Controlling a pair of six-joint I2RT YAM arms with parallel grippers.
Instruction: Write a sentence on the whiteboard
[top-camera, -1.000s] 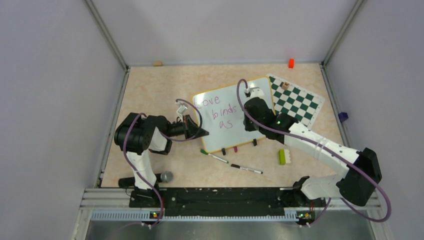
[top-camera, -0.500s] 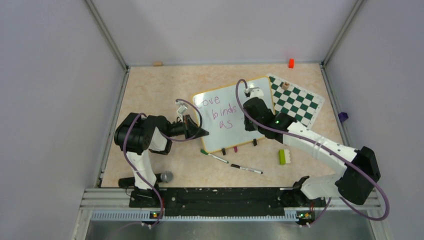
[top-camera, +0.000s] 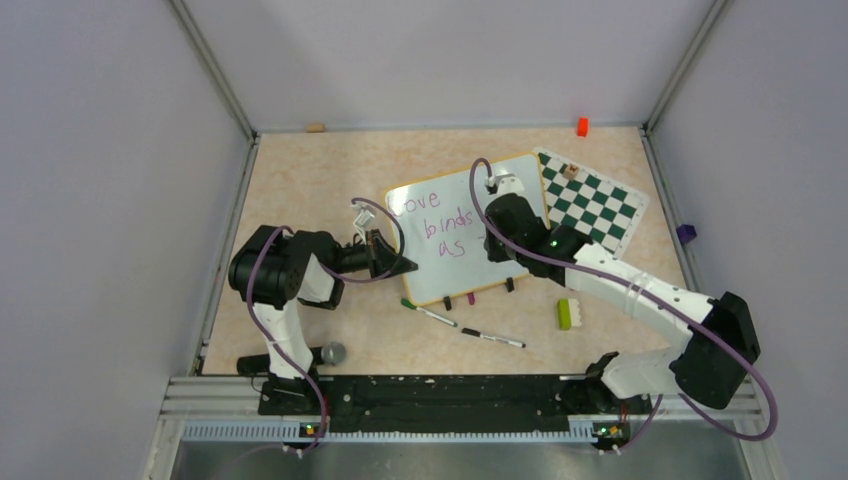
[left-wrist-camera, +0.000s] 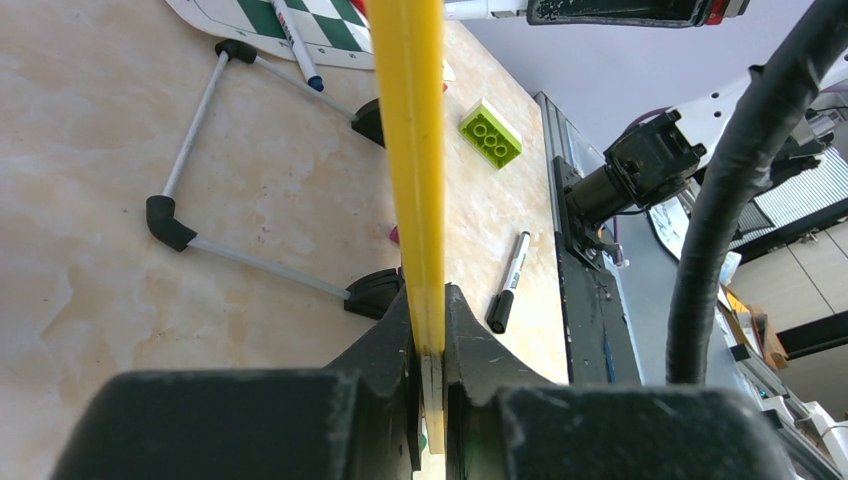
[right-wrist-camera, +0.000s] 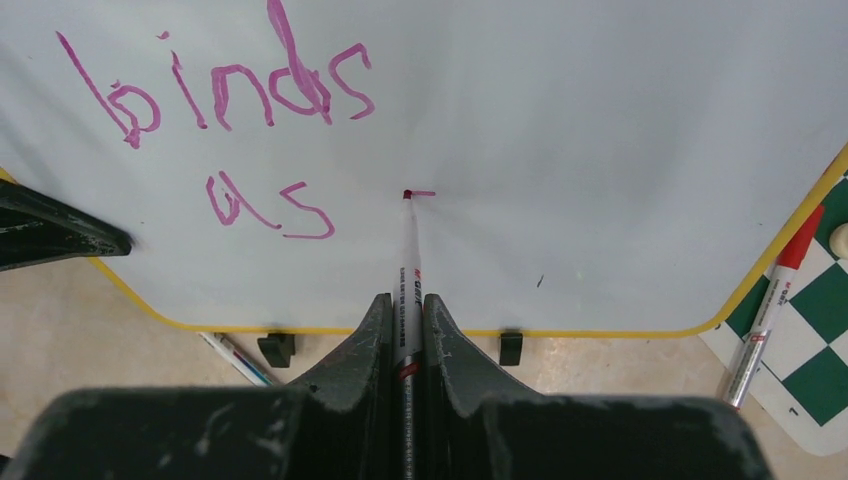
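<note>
The whiteboard stands tilted on the table, its yellow frame pinched edge-on between my left gripper's shut jaws; that gripper is at the board's left edge. The sentence reads "Love binds as" in purple; "binds as" shows in the right wrist view. My right gripper is shut on a marker. The marker's tip touches the board right of "as", at a short fresh stroke. From above, the right gripper hangs over the board's middle.
A green-and-white chess mat lies behind the board's right side, with a red marker on it. Two markers and a green brick lie in front of the board. An orange block sits by the back wall.
My right gripper has shifted slightly left over the board with the marker. The left gripper and the board have not moved.
</note>
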